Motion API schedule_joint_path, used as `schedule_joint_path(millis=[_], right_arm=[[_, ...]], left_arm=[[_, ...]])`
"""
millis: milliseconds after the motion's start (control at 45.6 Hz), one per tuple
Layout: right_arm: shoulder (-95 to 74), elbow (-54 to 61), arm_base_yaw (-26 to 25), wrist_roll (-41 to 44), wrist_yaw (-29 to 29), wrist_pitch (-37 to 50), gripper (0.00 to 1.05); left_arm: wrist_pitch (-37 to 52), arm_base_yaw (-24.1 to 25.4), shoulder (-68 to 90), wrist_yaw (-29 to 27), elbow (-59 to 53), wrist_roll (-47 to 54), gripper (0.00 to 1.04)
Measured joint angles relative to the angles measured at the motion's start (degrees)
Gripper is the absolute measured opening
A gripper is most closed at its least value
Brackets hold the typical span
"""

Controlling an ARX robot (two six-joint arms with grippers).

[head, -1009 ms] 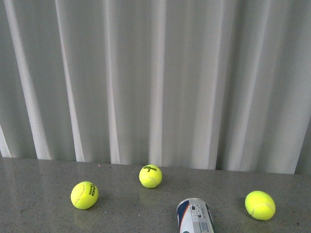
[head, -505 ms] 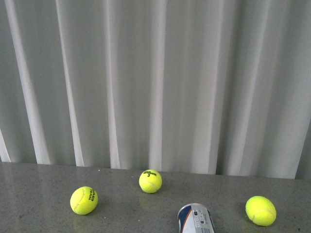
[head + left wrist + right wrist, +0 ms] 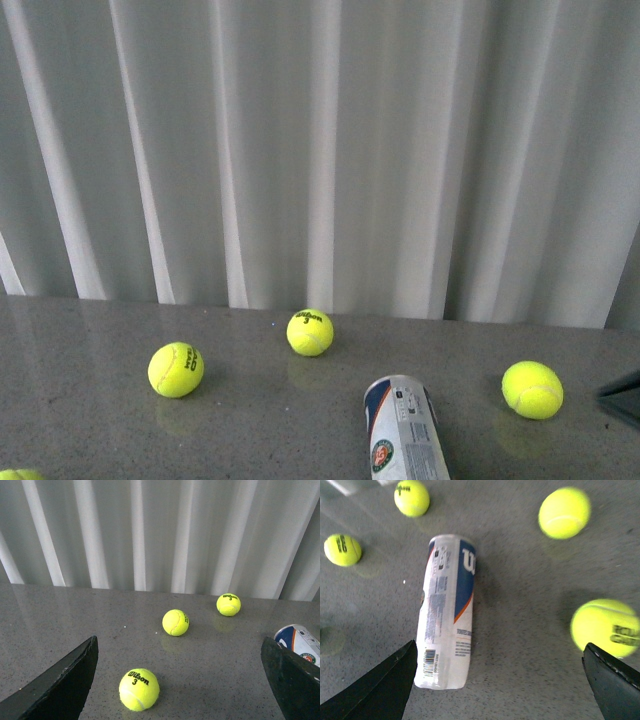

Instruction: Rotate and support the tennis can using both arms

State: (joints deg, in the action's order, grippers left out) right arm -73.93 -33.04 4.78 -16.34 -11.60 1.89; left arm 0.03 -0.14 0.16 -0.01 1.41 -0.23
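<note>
The tennis can [image 3: 405, 432] lies on its side on the grey table, blue-and-white label up, its near end cut off by the frame. In the right wrist view the can [image 3: 447, 612] lies lengthwise next to one jaw of my open, empty right gripper [image 3: 500, 680], apart from it. A black tip of my right arm [image 3: 622, 398] shows at the front view's right edge. My left gripper [image 3: 178, 680] is open and empty above the table. One end of the can [image 3: 299, 639] shows just beyond one of its jaws.
Three yellow-green tennis balls [image 3: 176, 369] [image 3: 310, 332] [image 3: 532, 389] lie around the can, and a sliver of another [image 3: 15, 474] shows at the bottom left. A Wilson ball [image 3: 139, 689] lies between the left jaws. A ball [image 3: 606, 627] lies near the right gripper's jaw. White curtains hang behind the table.
The front view has shifted, so more table and more of the can now show. A black tip of my right arm has entered at the right edge, and a ball sliver appears at bottom left.
</note>
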Motion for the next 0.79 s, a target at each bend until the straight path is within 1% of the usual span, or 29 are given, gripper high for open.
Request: schedule_joint_path(millis=[88,285,461,614,790], right_arm=[[-11.2,-5.3,4.1,-1.3,0.6,0.3,0.98],[-24.2,-13.4,8.1,-1.7,2.4,0.3,0.98],[-30.8,-18.1,9.5,-1.8,2.5,-0.2,0.98],[-34.9,-21.6,10.6,-0.9,0.2,0.3,0.98],[-40.0,-25.8,11.6,-0.2,0.9,-0.5,0.98]], left_arm=[[0.0,0.0,0.0,0.0,0.0,0.0,0.98],[0.0,0.0,0.0,0.0,0.0,0.0,0.98],[0.0,0.0,0.0,0.0,0.0,0.0,0.98],[0.0,0.0,0.0,0.0,0.0,0.0,0.98],[0.0,0.0,0.0,0.0,0.0,0.0,0.98]])
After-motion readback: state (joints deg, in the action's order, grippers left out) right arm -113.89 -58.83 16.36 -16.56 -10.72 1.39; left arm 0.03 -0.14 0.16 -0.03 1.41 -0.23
